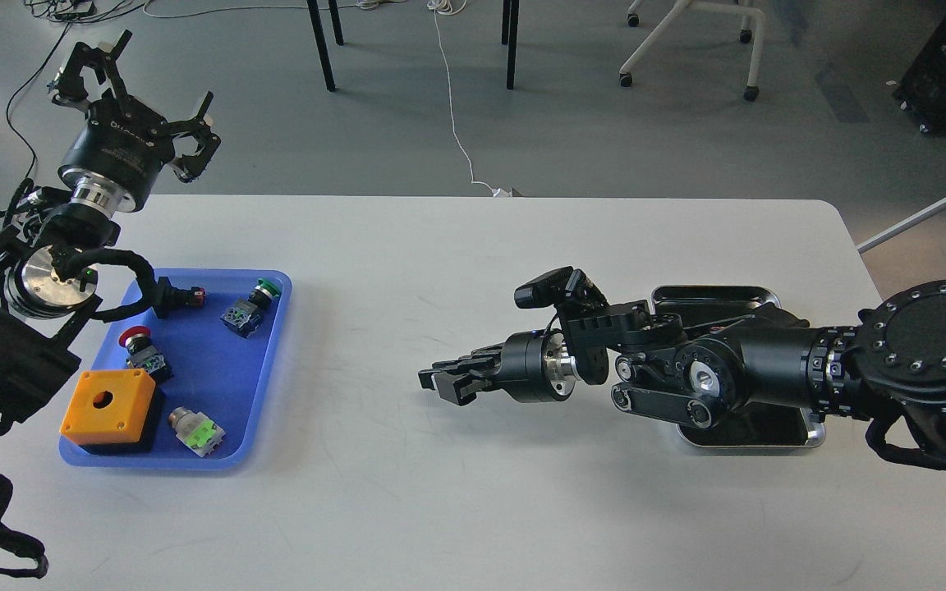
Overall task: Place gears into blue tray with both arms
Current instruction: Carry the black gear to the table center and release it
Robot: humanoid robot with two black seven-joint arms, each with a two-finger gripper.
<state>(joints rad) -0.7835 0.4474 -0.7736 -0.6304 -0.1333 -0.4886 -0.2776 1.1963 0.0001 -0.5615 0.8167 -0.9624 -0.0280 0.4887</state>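
The blue tray [210, 369] lies at the table's left. My left gripper [140, 82] hovers beyond the tray's far-left corner, past the table's back edge, open with its fingers spread and nothing in them. My right gripper [438, 382] hangs low over the middle of the table, pointing left toward the blue tray, its fingers pressed together. I cannot see whether anything tiny is pinched between them. No gears show. My right forearm covers most of the steel tray [711, 289].
The blue tray holds an orange box [107, 406], a red-capped push button [136, 341], a green-capped one [255, 304], a black switch [173, 295] and a green-and-white switch [198, 433]. Bare white tabletop lies between my right gripper and the blue tray.
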